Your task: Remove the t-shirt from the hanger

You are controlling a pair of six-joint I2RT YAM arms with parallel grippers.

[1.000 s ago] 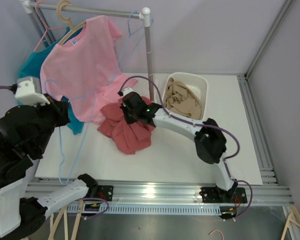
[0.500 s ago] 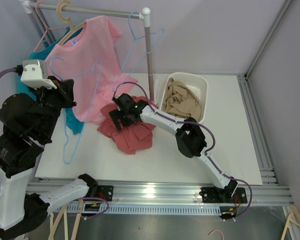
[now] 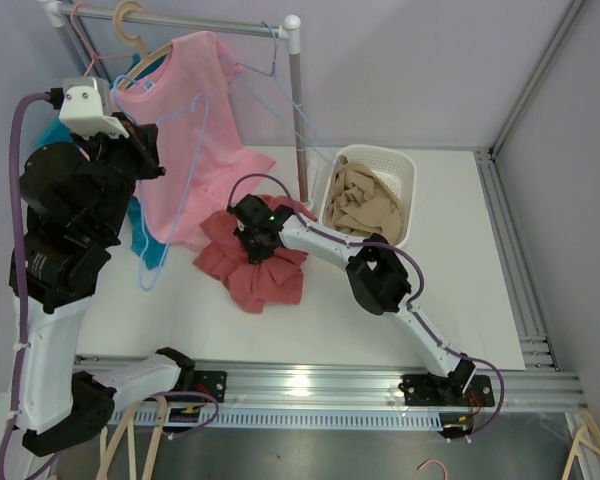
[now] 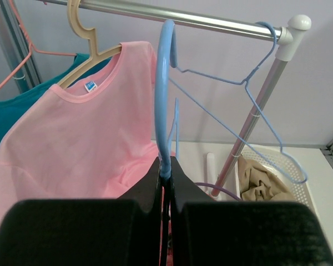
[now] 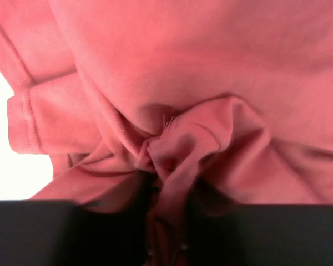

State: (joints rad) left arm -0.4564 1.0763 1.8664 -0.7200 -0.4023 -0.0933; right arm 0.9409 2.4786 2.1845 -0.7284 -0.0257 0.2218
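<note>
The red t-shirt (image 3: pixel 265 275) lies bunched on the white table, off any hanger. My right gripper (image 3: pixel 252 222) is shut on a fold of it; in the right wrist view the red t-shirt (image 5: pixel 172 83) fills the frame and the gripper (image 5: pixel 169 185) pinches a gathered ridge. My left gripper (image 3: pixel 152 158) is raised beside the clothes rack and shut on a bare blue hanger (image 4: pixel 162 83). In the left wrist view the gripper (image 4: pixel 166 165) clamps the hanger's neck, and its hook stands just below the rod (image 4: pixel 211 19).
A pink t-shirt (image 3: pixel 190 130) on a beige hanger (image 4: pixel 86 33) and a teal shirt (image 3: pixel 148 238) hang on the rack. Another blue wire hanger (image 4: pixel 250 94) hangs at the rod's right end by the post (image 3: pixel 298 110). A white basket (image 3: pixel 376 150) of beige cloth stands behind the red shirt.
My left arm has lifted the blue hanger a little further up toward the rack rod. My right gripper has moved down, still on the red t-shirt.
</note>
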